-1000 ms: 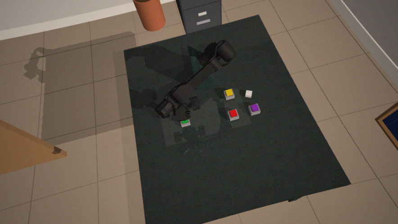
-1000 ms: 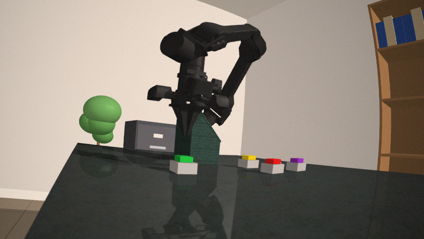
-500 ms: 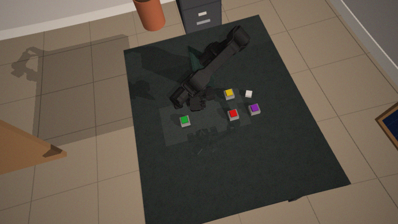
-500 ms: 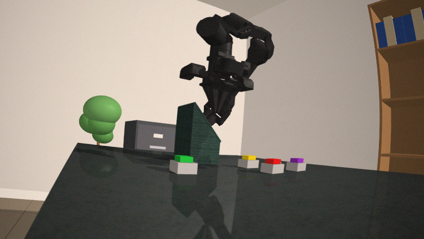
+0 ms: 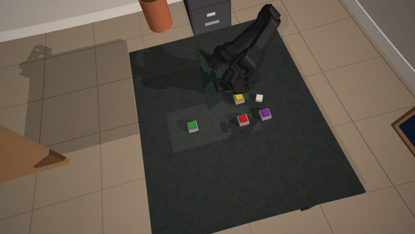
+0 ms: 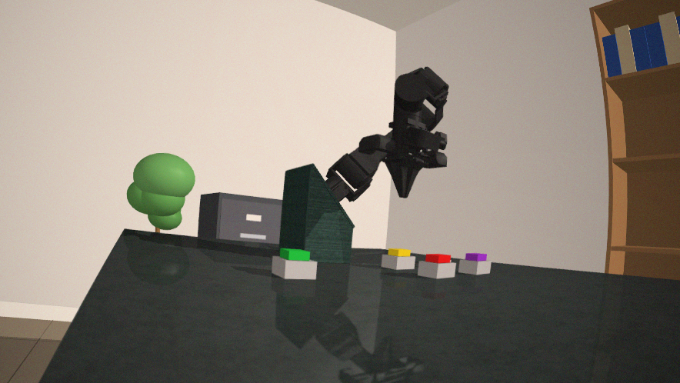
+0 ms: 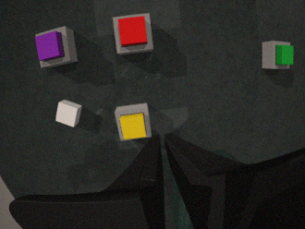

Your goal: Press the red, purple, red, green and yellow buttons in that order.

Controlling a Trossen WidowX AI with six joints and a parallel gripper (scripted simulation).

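Observation:
My gripper (image 6: 403, 195) (image 7: 161, 140) is shut and empty, high above the yellow button (image 5: 239, 97) (image 6: 398, 252) (image 7: 133, 126). In the wrist view its fingertips show just below and right of that button. The red button (image 5: 243, 118) (image 6: 438, 258) (image 7: 132, 30) stands in front of the yellow one. The purple button (image 5: 265, 113) (image 6: 475, 257) (image 7: 49, 45) is beside the red one. The green button (image 5: 192, 125) (image 6: 295, 254) (image 7: 285, 54) stands apart from the others. All four caps stand raised on their light grey bases. The fingertips are hidden in the top view.
A small white block (image 5: 259, 97) (image 7: 68, 114) lies beside the yellow button, near the purple one. A dark green wedge-shaped block (image 5: 207, 72) (image 6: 316, 218) stands by the arm's base. The buttons stand on a dark table top (image 5: 246, 180) (image 6: 214, 323).

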